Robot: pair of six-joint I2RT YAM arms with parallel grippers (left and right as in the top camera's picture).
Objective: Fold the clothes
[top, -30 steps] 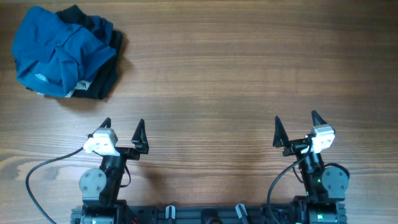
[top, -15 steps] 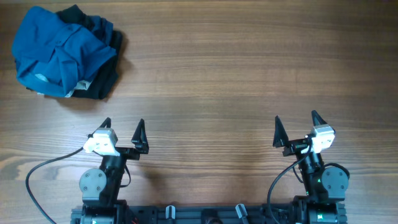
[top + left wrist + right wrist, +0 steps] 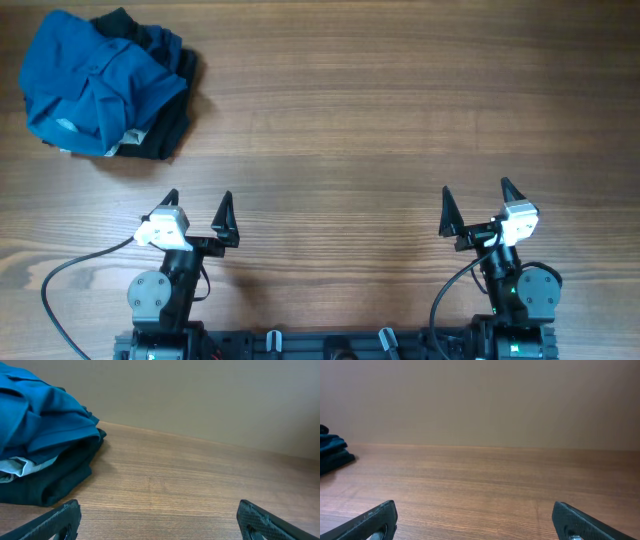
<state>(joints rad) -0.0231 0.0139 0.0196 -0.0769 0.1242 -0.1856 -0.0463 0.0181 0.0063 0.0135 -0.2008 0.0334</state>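
A crumpled pile of clothes (image 3: 100, 85) lies at the table's far left corner: a blue garment on top of a darker one. It also shows in the left wrist view (image 3: 42, 445), and its edge in the right wrist view (image 3: 332, 457). My left gripper (image 3: 198, 210) is open and empty near the front edge, well short of the pile; its fingertips show in its wrist view (image 3: 160, 520). My right gripper (image 3: 476, 203) is open and empty at the front right, its fingertips in its wrist view (image 3: 475, 520).
The wooden table (image 3: 380, 120) stretches bare between the pile and the grippers. A plain wall (image 3: 480, 400) rises behind the table's far edge. Cables run beside both arm bases at the front.
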